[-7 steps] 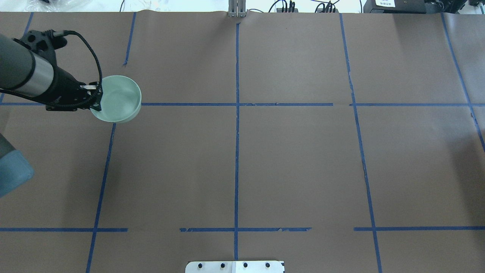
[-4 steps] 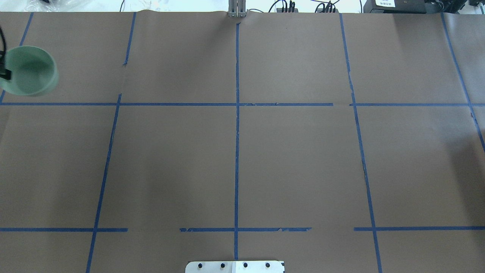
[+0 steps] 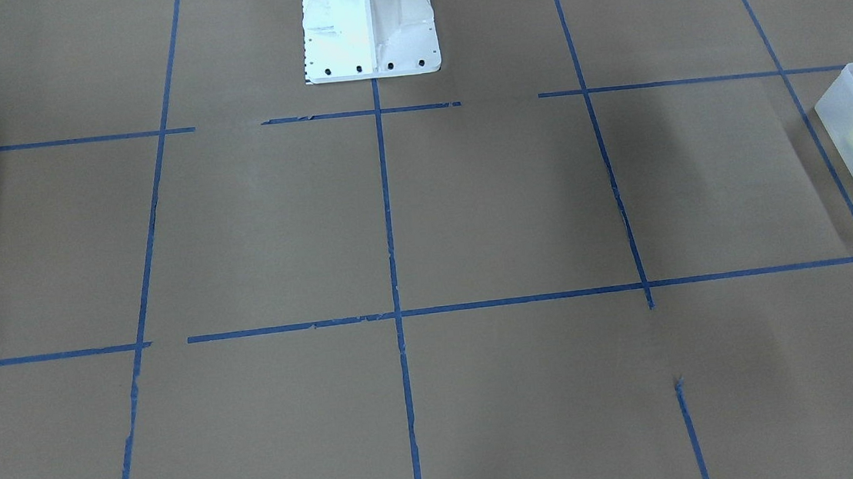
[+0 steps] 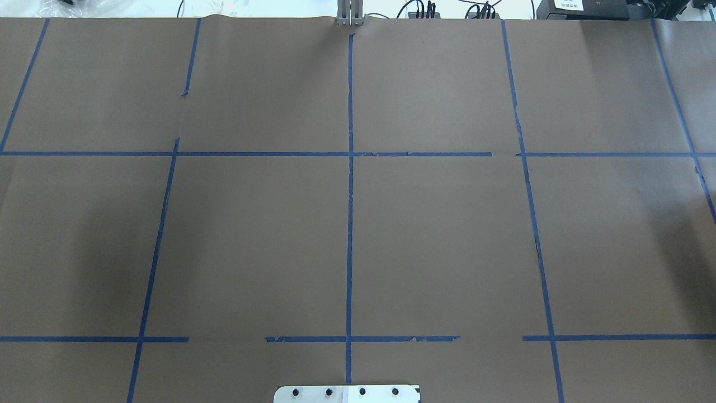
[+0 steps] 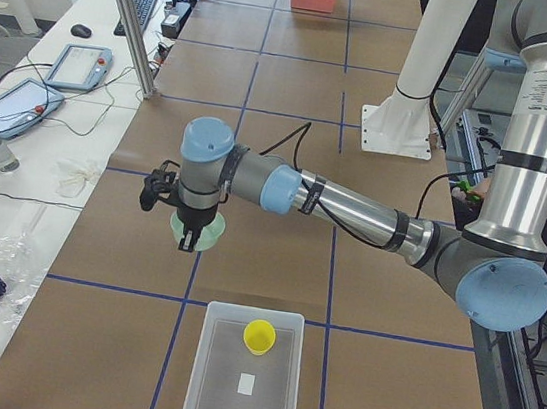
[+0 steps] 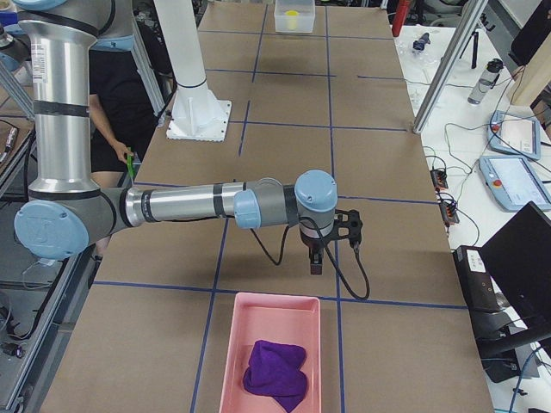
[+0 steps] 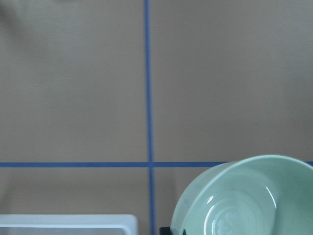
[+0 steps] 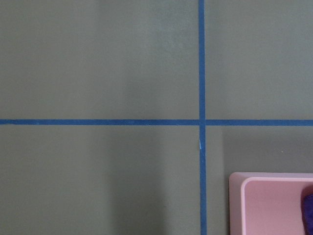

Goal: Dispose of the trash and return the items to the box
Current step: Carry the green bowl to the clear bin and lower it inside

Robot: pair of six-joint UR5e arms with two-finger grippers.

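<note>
One bowl (image 7: pixel 244 196), judged light, rigid and slippery, is held at its rim by the left gripper (image 5: pixel 188 243); whether the right gripper (image 6: pixel 316 264) is open cannot be told.

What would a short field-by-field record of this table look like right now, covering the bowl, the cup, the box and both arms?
bowl: pale green bowl, held by the left gripper above the table, short of the box
cup: yellow cup, inside the box
box: translucent box, at the table's end on the robot's left
right gripper: right gripper hangs over bare paper near the pink tray; open or shut cannot be told
tray contents: purple cloth
</note>
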